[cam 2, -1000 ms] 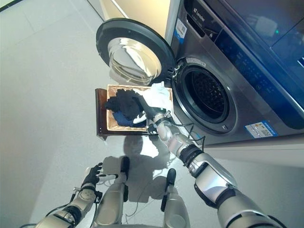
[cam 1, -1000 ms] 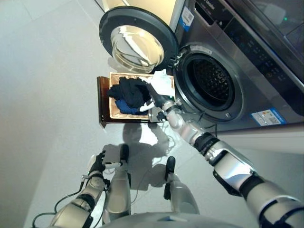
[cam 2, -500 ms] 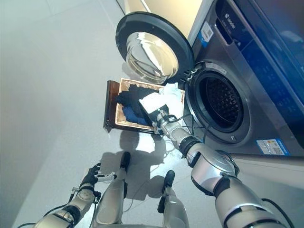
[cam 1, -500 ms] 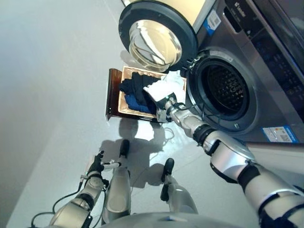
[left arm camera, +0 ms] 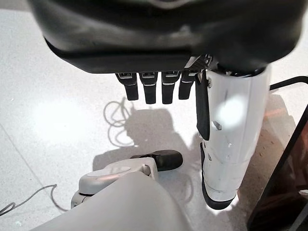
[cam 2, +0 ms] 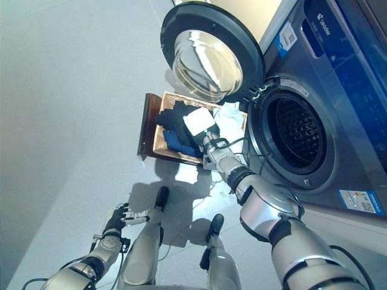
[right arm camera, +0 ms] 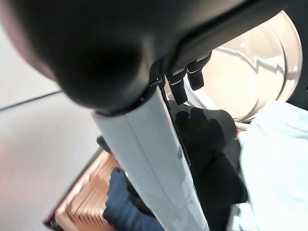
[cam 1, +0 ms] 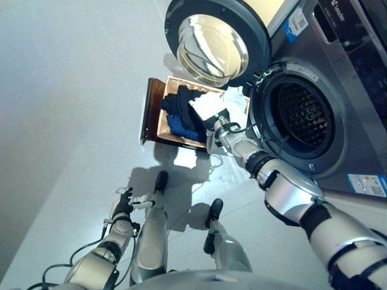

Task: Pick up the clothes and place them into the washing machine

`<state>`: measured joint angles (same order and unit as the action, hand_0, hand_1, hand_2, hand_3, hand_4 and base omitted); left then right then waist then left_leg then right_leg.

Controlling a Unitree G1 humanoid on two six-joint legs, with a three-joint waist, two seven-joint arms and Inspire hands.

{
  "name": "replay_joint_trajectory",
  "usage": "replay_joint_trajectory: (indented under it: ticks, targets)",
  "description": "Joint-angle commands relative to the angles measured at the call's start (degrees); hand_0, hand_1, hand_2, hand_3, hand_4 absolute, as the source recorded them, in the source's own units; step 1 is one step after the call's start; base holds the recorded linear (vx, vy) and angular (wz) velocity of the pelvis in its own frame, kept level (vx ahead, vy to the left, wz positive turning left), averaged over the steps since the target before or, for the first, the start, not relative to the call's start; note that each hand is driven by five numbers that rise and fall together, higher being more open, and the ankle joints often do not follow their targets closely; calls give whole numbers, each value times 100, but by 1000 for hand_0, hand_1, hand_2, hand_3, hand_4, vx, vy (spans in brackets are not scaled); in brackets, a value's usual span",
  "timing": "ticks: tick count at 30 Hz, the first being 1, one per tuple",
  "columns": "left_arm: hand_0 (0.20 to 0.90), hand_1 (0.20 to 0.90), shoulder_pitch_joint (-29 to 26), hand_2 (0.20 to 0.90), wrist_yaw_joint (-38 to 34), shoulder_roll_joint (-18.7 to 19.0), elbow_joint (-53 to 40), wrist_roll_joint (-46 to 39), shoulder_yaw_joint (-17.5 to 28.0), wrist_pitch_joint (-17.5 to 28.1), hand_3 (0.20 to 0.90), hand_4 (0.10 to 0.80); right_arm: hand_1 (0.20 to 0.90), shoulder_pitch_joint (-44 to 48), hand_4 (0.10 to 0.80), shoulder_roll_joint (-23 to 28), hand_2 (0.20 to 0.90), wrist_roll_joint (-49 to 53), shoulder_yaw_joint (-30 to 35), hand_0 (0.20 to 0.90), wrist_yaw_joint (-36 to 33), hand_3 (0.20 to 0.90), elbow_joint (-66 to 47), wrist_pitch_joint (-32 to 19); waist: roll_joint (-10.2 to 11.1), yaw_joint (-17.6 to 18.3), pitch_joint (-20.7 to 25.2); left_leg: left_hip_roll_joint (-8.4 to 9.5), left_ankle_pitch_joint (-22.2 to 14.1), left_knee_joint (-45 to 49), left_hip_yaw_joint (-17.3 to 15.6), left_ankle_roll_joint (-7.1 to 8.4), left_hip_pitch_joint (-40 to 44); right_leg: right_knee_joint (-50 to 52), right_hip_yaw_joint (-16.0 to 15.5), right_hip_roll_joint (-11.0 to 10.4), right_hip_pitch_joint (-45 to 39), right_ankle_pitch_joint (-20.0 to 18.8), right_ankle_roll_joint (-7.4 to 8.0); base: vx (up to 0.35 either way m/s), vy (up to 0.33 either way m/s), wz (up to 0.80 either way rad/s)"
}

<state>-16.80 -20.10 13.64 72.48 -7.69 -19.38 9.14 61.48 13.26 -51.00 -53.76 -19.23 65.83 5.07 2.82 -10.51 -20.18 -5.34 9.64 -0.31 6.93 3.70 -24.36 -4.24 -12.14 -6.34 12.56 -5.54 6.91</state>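
Left eye view shows the right hand over the wooden basket, its fingers hidden against a white cloth, so whether it grips I cannot tell. A second ago that hand was higher, at the basket's near right corner; now it sits further in, by the white cloth. Dark clothes and a blue garment lie in the basket, left of the washing machine, whose door stands open. Left hand hangs low, fingers relaxed, holding nothing, as before
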Motion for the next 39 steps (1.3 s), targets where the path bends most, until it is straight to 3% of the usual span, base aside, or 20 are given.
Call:
replay_joint_trajectory:
  ticks: [1,15,31,39]
  targets:
    - [900,900,-236,900,-225,18,143,-9,-316,79,900,800,900,1139,800,63,900,193,296,900,-539,900,-238,174,29,-113,-84,107,79,-155,-19,185,60,884,440,-306,-174,672,110,0,0,0]
    - [900,900,-188,900,-298,71,69,37,-309,104,900,800,900,1345,800,17,900,559,464,900,-677,900,-310,141,-39,-174,-111,135,108,-119,50,203,-54,919,394,-294,-110,694,110,0,0,0]
    - [900,900,-229,900,-412,227,-710,-797,-102,454,900,800,900,1329,800,247,900,991,540,900,-585,900,140,133,-153,-237,-455,259,233,-224,81,233,-432,670,217,-356,19,498,173,23,2,5]
    - [900,900,-108,900,-365,324,-1807,-1086,-185,663,900,800,900,1487,800,471,900,1063,594,900,-637,900,296,194,-251,-263,-668,315,274,-175,122,240,-784,683,170,-347,245,492,183,-6,0,4]
